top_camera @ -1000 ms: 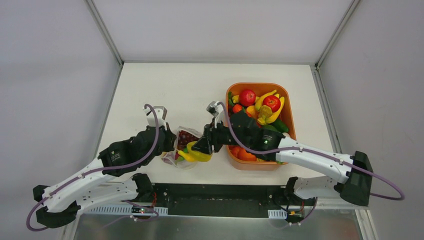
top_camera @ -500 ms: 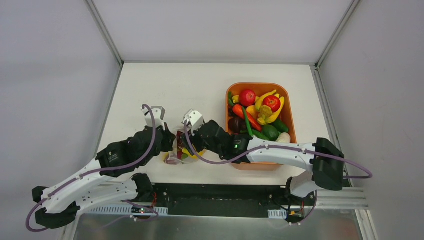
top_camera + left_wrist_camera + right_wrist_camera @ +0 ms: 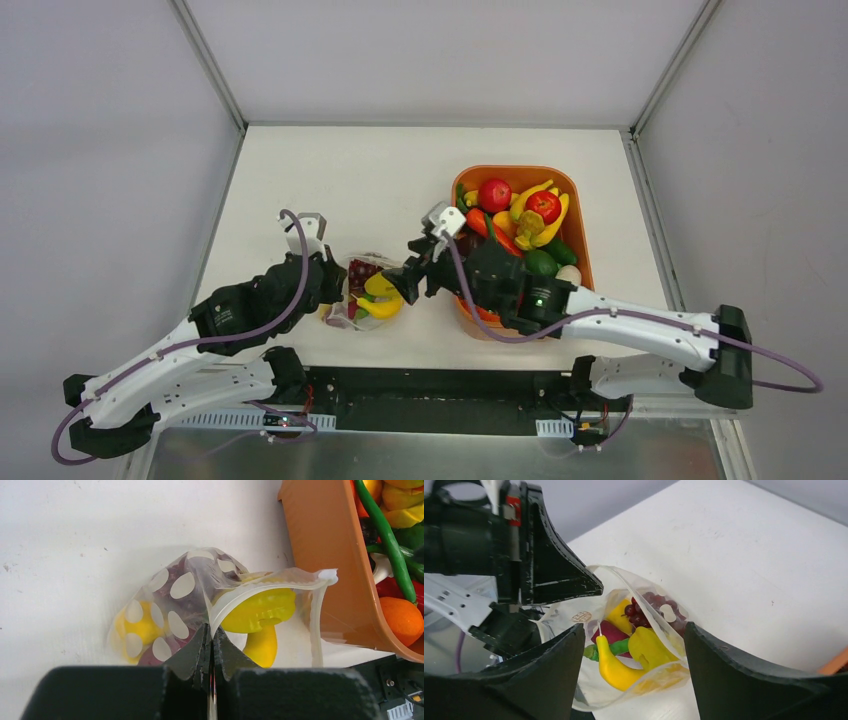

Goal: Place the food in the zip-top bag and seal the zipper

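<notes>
At the near edge of the counter (image 3: 330, 170), between the arms: left pincer (image 3: 211, 645) is together, clamped on the bag (image 3: 172, 592) at its rim. It looks like a grip on film plus zipper (image 3: 280, 581), one side only.

Bag hangs from the left pincer, mouth gaping toward the right pincer (image 3: 631, 630), which is apart, empty and just in front of the mouth.

Handling, my read:
- Bag is thin, floppy film, light and slick. It has no shape of its own. Only the zipper strip has some body, so take hold there, near an end, not on the dotted wall.
- Food is hard glossy plastic, light and rounded, so it slips and rolls. Grip across a narrow section.
- Already inside: grapes (image 3: 651, 605), a banana (image 3: 616, 670), other yellow and green pieces. The banana tip lies close to the mouth and could foul the seal, so push it deeper first.

In the way:
- Tray (image 3: 325, 555) wall sits just beside the open mouth, leaving little room to pinch the strip's free side.
- Right arm lies over the tray's near-left corner.
- Tray is piled with apples (image 3: 495, 193), bananas and green pieces. Anything dragged over it may spill.

Far left part of the counter carries nothing that matters here.
</notes>
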`<state>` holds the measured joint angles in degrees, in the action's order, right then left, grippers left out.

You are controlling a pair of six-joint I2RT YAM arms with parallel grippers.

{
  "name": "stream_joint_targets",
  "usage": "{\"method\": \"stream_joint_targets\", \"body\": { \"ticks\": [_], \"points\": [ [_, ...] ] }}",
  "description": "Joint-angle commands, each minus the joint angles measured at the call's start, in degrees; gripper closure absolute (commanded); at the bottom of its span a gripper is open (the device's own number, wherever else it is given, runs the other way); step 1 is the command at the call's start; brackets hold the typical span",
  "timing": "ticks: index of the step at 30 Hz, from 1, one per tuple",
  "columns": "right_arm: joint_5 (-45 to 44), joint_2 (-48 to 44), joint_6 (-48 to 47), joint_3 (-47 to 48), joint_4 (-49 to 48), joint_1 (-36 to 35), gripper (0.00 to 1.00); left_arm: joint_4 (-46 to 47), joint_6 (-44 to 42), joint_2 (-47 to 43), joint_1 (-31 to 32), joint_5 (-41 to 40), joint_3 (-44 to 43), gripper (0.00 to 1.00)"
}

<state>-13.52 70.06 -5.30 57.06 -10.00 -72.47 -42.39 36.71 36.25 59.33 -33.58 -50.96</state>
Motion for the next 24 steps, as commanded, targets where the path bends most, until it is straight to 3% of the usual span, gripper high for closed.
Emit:
{"method": "stream_joint_targets", "body": {
  "ticks": [1, 7, 15, 21, 24],
  "points": [
    [-3.5, -7.9, 1.5, -3.6, -3.3, 0.1, 0.24, 0.5, 0.1, -0.6, 0.6, -1.7, -1.1, 0.98],
    [-17.1, -11.3, 4.9, -4.6, 3.7, 4.8, 0.23, 1.3, 0.1, -0.5, 0.6, -1.0, -0.5, 0.98],
    [-10.4, -11.3, 15.2, -4.6, 12.8, 22.6, 0.26, 1.1, 0.3, -0.7, 0.7, -0.5, -0.5, 0.98],
    [-10.1, -4.5, 13.5, 0.8, 15.3, 31.8, 0.18, 2.2, 0.1, -0.8, 0.6, 0.6, 0.4, 0.98],
    [-5.8, -0.1, 13.4, 4.7, 18.0, 37.2, 0.17, 2.4, 0.1, -0.7, 0.7, 1.0, 0.6, 0.98]
  ]
}}
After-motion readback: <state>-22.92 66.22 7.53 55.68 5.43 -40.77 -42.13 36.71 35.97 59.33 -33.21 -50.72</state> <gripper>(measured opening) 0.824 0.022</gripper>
